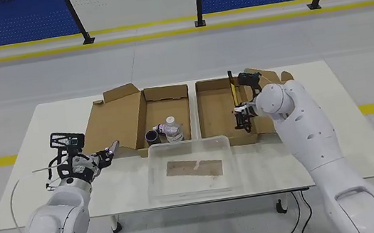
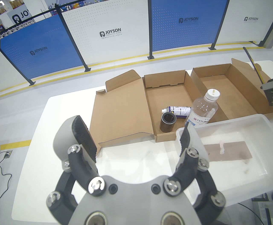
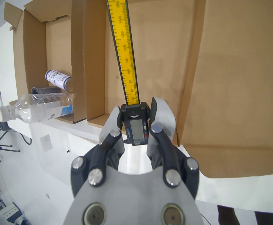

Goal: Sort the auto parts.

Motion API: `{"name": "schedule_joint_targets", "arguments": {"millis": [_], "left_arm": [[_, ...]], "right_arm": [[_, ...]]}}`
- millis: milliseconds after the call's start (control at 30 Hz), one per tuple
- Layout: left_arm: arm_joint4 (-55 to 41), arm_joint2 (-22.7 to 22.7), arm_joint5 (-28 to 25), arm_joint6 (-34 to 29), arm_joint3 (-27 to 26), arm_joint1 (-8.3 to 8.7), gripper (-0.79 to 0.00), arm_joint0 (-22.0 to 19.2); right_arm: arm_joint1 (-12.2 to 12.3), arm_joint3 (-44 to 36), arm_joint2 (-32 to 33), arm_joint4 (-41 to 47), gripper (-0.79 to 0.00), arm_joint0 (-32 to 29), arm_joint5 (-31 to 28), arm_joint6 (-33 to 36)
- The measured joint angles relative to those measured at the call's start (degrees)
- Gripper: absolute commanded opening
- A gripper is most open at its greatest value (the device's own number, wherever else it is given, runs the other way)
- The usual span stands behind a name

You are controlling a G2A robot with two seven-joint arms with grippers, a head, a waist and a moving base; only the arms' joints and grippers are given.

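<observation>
Right tool point(image 3: 136, 113) clamps the digital caliper point(image 3: 125, 53) at its display head; rigid, probably light, the long beam could pivot. Left tool point(image 2: 133, 127) hangs released.

Top view: mounted high above the arms, facing down and forward. Takes in the whole table point(image 1: 32, 138), left box point(image 1: 168, 112), right box point(image 1: 216, 105) and tray point(image 1: 192, 180), with barrier panels point(image 1: 8, 19) beyond.
Left wrist view: behind the left gripper point(image 2: 133, 125), well above the table's left front, facing across toward the boxes and panels. Middle distance.
Right wrist view: close behind the right gripper point(image 3: 136, 108) and the caliper point(image 3: 125, 53) it holds, looking straight into the right box.
Shared: all three show both boxes and the bottle point(image 2: 203, 108). Top and left wrist views share the tray.
</observation>
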Motion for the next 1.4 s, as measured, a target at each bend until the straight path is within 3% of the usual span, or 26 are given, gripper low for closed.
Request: {"name": "schedule_joint_targets", "arguments": {"millis": [567,700,767,833,1167,1400], "left_arm": [[0.0,0.0,0.0,0.0,0.0,0.0,0.0,0.0],[0.0,0.0,0.0,0.0,0.0,0.0,0.0,0.0],[0.0,0.0,0.0,0.0,0.0,0.0,0.0,0.0],[0.0,0.0,0.0,0.0,0.0,0.0,0.0,0.0],[0.0,0.0,0.0,0.0,0.0,0.0,0.0,0.0],[0.0,0.0,0.0,0.0,0.0,0.0,0.0,0.0]], "right_arm": [[-1.0,8.1,-1.6,3.6,-0.785,1.6,4.3,-3.6],[-1.0,9.3,-1.7,4.1,-0.437,2.0,4.2,-4.3],[-1.0,9.7,-1.8,4.3,-0.36,2.2,3.9,-4.6],[-1.1,9.8,-1.9,4.6,-0.012,2.3,3.6,-4.9],[-0.9,9.0,-1.3,6.7,0.0,2.3,1.5,-6.1],[0.1,-0.8,1.4,8.4,0.0,-1.8,-3.1,-12.1]]}}
